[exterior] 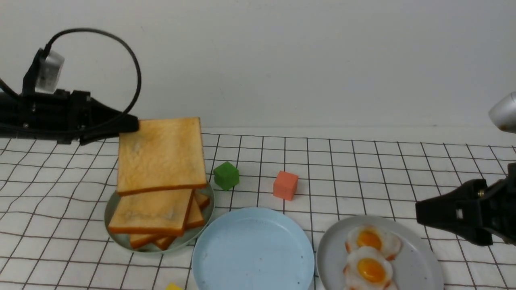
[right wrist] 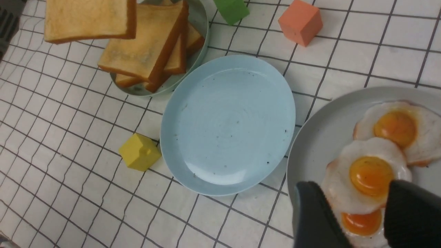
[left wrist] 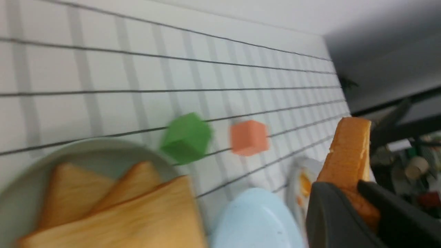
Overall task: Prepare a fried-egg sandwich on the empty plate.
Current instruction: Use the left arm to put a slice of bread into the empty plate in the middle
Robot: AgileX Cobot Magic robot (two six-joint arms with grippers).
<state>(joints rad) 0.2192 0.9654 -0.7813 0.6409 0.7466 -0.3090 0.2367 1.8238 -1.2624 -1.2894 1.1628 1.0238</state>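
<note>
left end effector clamped on toast slice, held tilted above the pile; empty plate just rightward and lower; right end effector apart, over eggs.

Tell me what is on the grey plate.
Three toy fried eggs, overlapping, lie on the grey plate. The right gripper, open above them, hides part of the third egg.

Checked tablecloth is carrying pale green plate, light blue plate and grey plate; green cube, orange cube and yellow block are lying nearby.
</note>
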